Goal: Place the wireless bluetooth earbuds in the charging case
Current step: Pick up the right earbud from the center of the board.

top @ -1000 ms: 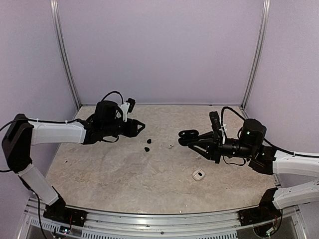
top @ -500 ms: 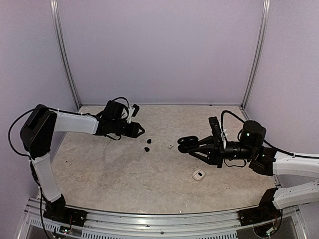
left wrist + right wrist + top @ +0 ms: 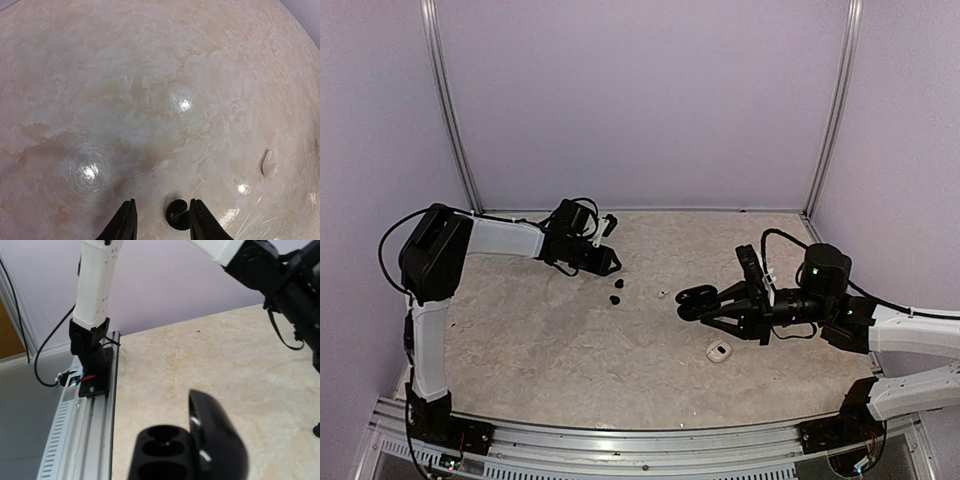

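Two earbuds (image 3: 614, 299) on table (image 3: 540, 340), right claw (image 3: 702, 301) holding open charging case (image 3: 190, 450)

Black earbuds (image 3: 615, 299); glossy black charging case (image 3: 220, 445); beige marbled table (image 3: 570, 350); lilac walls (image 3: 640, 100).

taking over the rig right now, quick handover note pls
Left pincer: open, low over the table, fingertips just short of one bud, not gripping it.
Right pincer: shut on the charging case, lid up, both sockets empty.
Earbuds: both loose on the table, between the two arms.
Done: case held open.
Left: grasp each bud and seat both in the case.
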Available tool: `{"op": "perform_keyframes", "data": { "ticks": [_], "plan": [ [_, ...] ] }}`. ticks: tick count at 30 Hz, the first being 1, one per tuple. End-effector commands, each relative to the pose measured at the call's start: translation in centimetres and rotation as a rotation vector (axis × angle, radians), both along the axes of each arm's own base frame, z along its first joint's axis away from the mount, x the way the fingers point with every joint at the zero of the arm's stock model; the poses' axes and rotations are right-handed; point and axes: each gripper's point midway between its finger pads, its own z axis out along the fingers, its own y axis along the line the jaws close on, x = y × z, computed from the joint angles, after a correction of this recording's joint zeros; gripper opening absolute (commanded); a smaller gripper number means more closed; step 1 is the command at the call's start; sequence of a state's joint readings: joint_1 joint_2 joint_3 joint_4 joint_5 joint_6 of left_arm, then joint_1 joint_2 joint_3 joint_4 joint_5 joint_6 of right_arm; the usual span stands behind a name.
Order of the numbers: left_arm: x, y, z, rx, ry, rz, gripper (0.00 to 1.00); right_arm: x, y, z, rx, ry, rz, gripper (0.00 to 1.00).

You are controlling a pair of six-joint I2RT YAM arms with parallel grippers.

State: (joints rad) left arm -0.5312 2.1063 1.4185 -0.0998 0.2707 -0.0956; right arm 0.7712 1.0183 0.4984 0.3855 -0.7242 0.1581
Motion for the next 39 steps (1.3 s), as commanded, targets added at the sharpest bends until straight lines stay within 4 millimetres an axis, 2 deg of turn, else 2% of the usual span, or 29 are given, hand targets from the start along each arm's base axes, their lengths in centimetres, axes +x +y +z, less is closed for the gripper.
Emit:
{"op": "perform_keyframes", "data": {
  "ticks": [1,5,8,17,23,39],
  "plan": [
    [-0.3,-0.3,-2.0,0.069,0.031,-0.013,0.36,-0.3,-0.2,1.2,0.018,-0.034,0.013,0.0],
    [-1.2,0.2,-3.4,0.09,0.057,0.011,0.34,-0.4,-0.2,1.2,0.016,-0.034,0.01,0.0],
    [-1.8,0.4,-3.7,0.079,0.065,0.024,0.32,-0.4,-0.3,1.2,0.018,-0.036,0.009,0.0],
    [-2.5,-1.1,-5.2,0.075,0.092,0.008,0.29,-0.3,-0.3,1.3,0.022,-0.037,0.006,0.01],
    [-3.1,-2.1,-5.6,0.074,0.1,-0.026,0.29,-0.3,-0.5,1.4,0.021,-0.039,-0.005,0.0],
    [-4.2,-3.2,-5.9,0.063,0.115,-0.074,0.1,-0.2,-0.6,1.4,0.018,-0.043,-0.017,0.0]
  ]
}}
